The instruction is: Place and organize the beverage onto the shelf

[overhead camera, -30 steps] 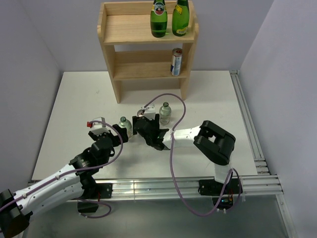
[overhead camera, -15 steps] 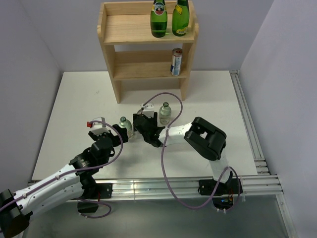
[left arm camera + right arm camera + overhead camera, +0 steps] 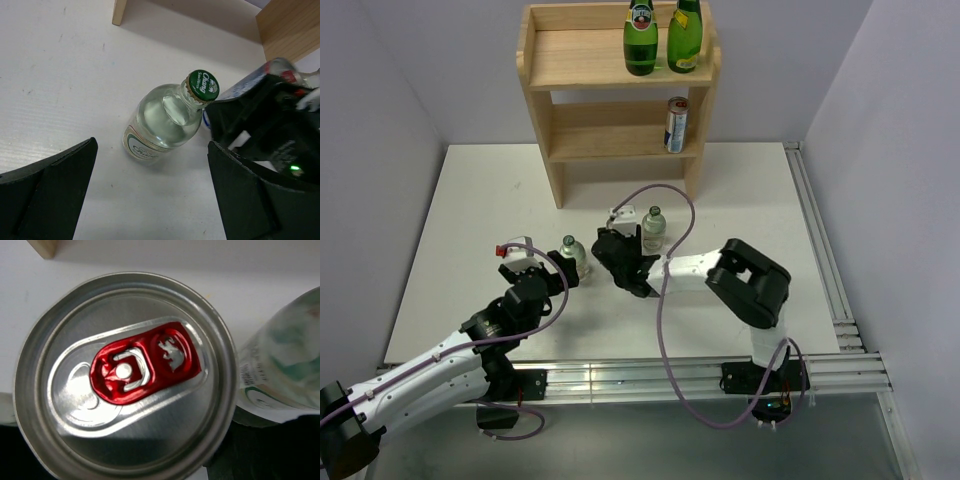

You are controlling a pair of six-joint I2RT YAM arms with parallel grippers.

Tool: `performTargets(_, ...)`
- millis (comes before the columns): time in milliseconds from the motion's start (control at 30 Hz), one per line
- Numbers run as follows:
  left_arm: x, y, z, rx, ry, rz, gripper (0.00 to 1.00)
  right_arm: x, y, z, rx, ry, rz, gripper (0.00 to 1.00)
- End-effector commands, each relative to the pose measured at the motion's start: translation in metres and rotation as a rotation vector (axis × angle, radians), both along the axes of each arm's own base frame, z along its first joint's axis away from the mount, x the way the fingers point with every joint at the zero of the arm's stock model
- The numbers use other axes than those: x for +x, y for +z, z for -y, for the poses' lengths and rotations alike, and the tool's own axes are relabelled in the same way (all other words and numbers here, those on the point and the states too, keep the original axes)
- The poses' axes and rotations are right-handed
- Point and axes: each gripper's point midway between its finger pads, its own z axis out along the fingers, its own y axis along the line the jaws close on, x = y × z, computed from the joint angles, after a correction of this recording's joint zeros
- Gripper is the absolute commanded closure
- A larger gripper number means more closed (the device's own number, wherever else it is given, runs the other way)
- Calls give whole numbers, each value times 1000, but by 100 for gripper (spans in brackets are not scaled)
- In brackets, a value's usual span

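The right hand (image 3: pixel 615 252) has closed in at frame centre, now pinching the upright can (image 3: pixel 125 375) (red tab up) on the table (image 3: pixel 480 200). The shelf (image 3: pixel 570 60) lies straight up-frame of it; the spread left hand (image 3: pixel 152 150) points at a clear bottle (image 3: pixel 162 120) just left.

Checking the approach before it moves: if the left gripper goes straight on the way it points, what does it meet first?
Probably the clear green-capped bottle, centred ahead of the left gripper, whose fingers stand open. The right gripper sits just beyond it; the gap is hard to judge.
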Motion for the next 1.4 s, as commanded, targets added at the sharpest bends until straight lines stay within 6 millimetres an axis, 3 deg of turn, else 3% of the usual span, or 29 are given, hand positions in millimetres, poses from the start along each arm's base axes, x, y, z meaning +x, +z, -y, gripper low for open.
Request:
performTargets(0, 2, 3, 0, -8, 10, 18, 1, 1, 125, -1, 172, -61, 188, 92)
performTargets(33, 1, 2, -1, -5, 10, 15, 1, -1, 135, 5, 148, -69, 192, 92)
performTargets(100, 2, 3, 0, -5, 10, 16, 1, -2, 181, 6, 199, -66, 238, 92)
performTargets(167, 2, 3, 0, -5, 10, 16, 1, -3, 207, 10, 176, -58, 269, 95)
performTargets(200, 2, 3, 0, -6, 10, 17, 1, 2, 230, 10, 191, -65, 297, 96)
performTargets(267, 2, 3, -1, -5, 11, 17, 1, 9, 245, 13, 141, -69, 327, 100)
performTargets(300, 1, 2, -1, -5, 10, 15, 1, 18, 264, 17, 159, -88, 350, 100)
performTargets(367, 1, 3, -1, -6, 12, 16, 1, 33, 266, 20, 126, -95, 339, 100)
performTargets(400, 1, 3, -1, -9, 11, 17, 1, 40, 282, 20, 152, -94, 356, 100)
performTargets(467, 1, 2, -1, -7, 12, 16, 1, 62, 284, 33, 127, -127, 359, 100)
performTargets(500, 1, 3, -1, -9, 11, 17, 1, 69, 300, 35, 148, -136, 377, 100)
performTargets(533, 1, 2, -1, -6, 12, 15, 1, 81, 301, 47, 130, -162, 378, 100)
performTargets(700, 2, 2, -1, -4, 12, 15, 1, 119, 311, 67, 119, -209, 392, 100)
performTargets(767, 2, 3, -1, -7, 12, 17, 1, 134, 305, 76, 102, -225, 387, 100)
performTargets(900, 1, 2, -1, -7, 12, 17, 1, 153, 305, 81, 91, -241, 389, 100)
performTargets(1167, 2, 3, -1, -9, 12, 19, 1, 178, 290, 83, 63, -261, 376, 100)
performTargets(1367, 1, 2, -1, -6, 10, 16, 1, 191, 277, 96, 49, -299, 363, 100)
